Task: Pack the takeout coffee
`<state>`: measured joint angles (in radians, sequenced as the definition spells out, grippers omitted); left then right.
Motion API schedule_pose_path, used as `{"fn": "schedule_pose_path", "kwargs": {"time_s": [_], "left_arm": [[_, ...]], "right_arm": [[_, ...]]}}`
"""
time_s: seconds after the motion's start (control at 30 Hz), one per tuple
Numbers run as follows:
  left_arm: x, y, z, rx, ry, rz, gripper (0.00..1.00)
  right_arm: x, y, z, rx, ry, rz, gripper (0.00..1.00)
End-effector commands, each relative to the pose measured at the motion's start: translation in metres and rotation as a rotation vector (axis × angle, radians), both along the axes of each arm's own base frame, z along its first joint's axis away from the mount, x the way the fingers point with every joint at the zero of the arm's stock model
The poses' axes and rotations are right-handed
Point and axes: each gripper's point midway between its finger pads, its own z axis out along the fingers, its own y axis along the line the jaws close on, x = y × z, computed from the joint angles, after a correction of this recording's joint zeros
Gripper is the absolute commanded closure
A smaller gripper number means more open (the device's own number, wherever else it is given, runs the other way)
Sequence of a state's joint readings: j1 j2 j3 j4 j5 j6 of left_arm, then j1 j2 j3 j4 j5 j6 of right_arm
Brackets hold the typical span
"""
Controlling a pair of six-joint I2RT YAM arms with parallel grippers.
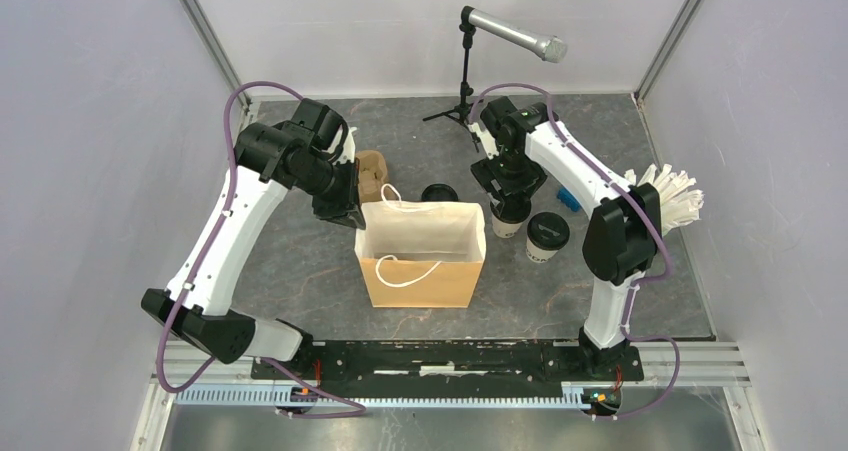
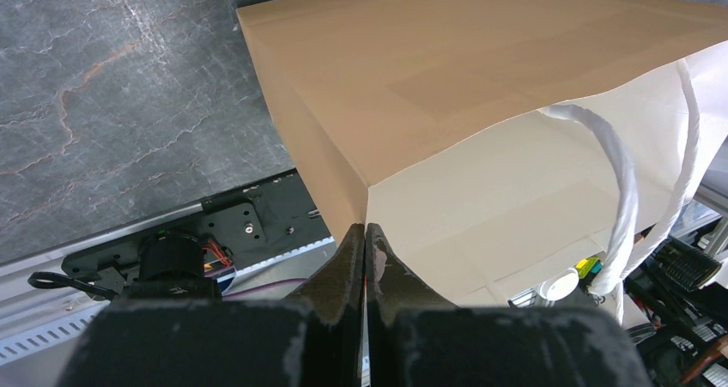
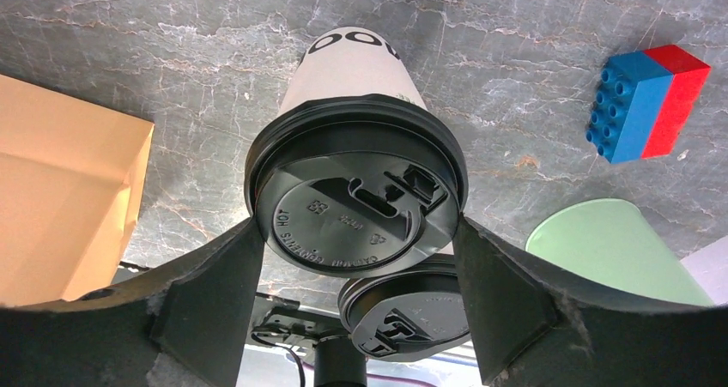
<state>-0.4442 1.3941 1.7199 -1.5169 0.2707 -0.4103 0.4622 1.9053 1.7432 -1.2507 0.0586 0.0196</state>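
2nd cup (image 1: 547, 236) stands on counter (image 1: 300, 261), right of bag (image 1: 420, 271). Just past it, cup (image 3: 354, 147) sits upright w/ R claw (image 3: 356, 226) wide astride its lid, fingers at both sides; real grip, can't tell. L claw (image 2: 367, 237) pinched tight on bag's far-left rim.

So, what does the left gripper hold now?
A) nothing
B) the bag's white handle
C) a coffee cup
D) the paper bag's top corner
D: the left gripper is shut on the top corner of the paper bag, and the white handle hangs free beside it.
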Motion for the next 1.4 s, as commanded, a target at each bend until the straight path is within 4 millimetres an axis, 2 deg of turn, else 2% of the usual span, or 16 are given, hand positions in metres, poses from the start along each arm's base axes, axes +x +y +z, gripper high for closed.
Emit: {"fn": "schedule_pose_path", "kwargs": {"time_s": [0.0, 0.13, 0.27, 0.37, 0.47, 0.8, 1.0, 1.13, 1.37], "left_arm": [[0.005, 0.000, 0.010, -0.014, -0.055, -0.039, 0.96], [0.005, 0.000, 0.011, -0.012, -0.057, -0.037, 0.92], [0.005, 0.001, 0.012, -0.007, -0.063, -0.031, 0.77], [0.005, 0.003, 0.015, -0.007, -0.077, -0.018, 0.58], [0.006, 0.004, 0.021, -0.012, -0.097, -0.001, 0.54], [0.012, 0.014, 0.049, -0.018, -0.218, 0.094, 0.49], [0.012, 0.019, 0.057, -0.033, -0.269, 0.138, 0.48], [0.009, 0.021, 0.055, -0.032, -0.256, 0.155, 0.48], [0.000, 0.017, 0.057, -0.079, -0.238, 0.161, 0.48]], "right_arm": [[0.001, -0.003, -0.003, -0.018, 0.006, 0.007, 0.19], [0.001, -0.002, 0.001, -0.010, -0.002, 0.008, 0.24], [0.002, -0.004, 0.010, -0.009, -0.034, 0.006, 0.25], [0.002, -0.008, 0.020, -0.010, -0.067, 0.002, 0.26], [0.000, -0.008, 0.035, 0.011, -0.105, 0.002, 0.27], [-0.009, 0.005, 0.108, 0.181, -0.277, 0.022, 0.31], [-0.016, 0.026, 0.180, 0.302, -0.462, 0.090, 0.31], [-0.035, 0.048, 0.228, 0.423, -0.558, 0.157, 0.32], [-0.069, 0.081, 0.283, 0.657, -0.660, 0.228, 0.33]]}}
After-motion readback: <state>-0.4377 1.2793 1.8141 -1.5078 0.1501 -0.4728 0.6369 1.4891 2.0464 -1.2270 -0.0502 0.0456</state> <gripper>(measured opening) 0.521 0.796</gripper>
